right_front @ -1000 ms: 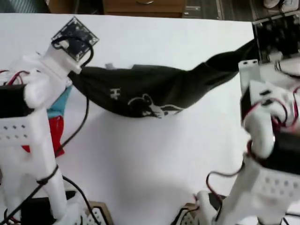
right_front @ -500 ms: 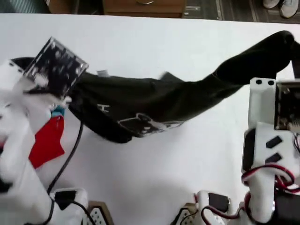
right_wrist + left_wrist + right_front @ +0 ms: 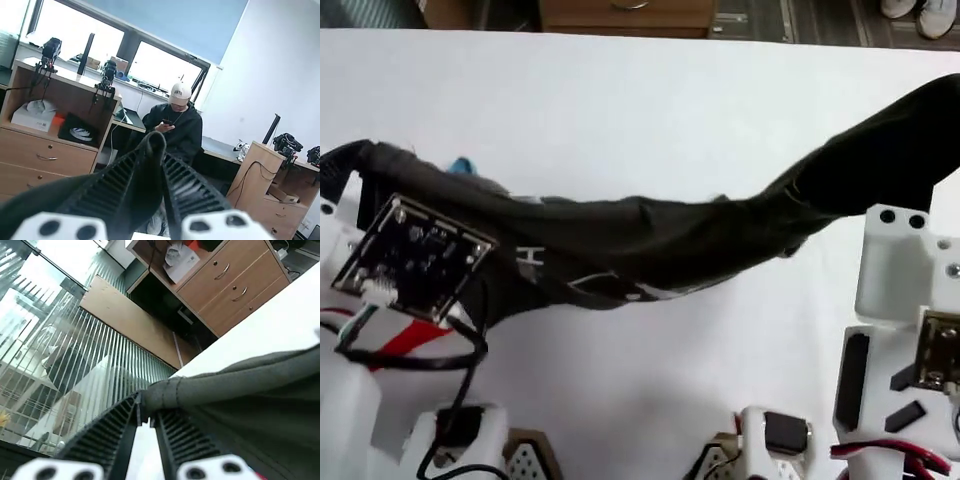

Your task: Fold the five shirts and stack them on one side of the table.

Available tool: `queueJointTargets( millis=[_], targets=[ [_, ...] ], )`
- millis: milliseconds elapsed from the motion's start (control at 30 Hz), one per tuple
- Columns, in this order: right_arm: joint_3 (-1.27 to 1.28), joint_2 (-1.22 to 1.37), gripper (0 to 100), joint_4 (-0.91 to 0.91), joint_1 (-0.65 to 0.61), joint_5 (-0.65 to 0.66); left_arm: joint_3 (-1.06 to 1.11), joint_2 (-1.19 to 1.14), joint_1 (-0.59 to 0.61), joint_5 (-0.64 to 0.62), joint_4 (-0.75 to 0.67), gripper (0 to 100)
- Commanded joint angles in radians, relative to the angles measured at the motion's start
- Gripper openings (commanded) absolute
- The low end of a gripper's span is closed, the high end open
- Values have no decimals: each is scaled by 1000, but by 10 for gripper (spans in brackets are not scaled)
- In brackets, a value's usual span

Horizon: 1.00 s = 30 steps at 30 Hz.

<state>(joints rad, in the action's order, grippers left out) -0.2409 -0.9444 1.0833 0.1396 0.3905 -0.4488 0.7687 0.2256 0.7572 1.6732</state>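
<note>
No word can be read. The black shirt [image 3: 660, 235] carries a white print just beside the camera board [image 3: 412, 258], too creased to make out.

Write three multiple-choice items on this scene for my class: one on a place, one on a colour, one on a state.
1. Where is the black shirt?
A. Folded in a stack at the table's edge
B. Strung between the left gripper and the right gripper
C. Inside a drawer

2. What colour is the table?
A. White
B. Brown
C. Green

3. How does the left gripper stand?
A. Open, holding nothing
B. Shut on a cup
C. Shut on the shirt's edge

Answers: 1 B, since the high view shows the shirt spanning from one arm to the other. 2 A, since the bare tabletop is white. 3 C, since the left wrist view shows its fingers pinching the hem.
</note>
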Motion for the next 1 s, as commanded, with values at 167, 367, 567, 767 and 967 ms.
queueJointTargets(
  millis=[167,367,567,767,967],
  targets=[
    [-110,-2,19,-33,15,0,168,12,-5,-8,-61,20],
    [-204,-2,19,-33,15,0,173,12,-5,-9,-72,20],
    [-262,-2,19,-33,15,0,154,12,-5,-37,-55,20],
    [-265,-10,19,-28,15,41,147,12,-3,-40,-51,20],
    [-258,-4,19,-27,15,48,154,6,-3,-40,-51,20]
  ],
)
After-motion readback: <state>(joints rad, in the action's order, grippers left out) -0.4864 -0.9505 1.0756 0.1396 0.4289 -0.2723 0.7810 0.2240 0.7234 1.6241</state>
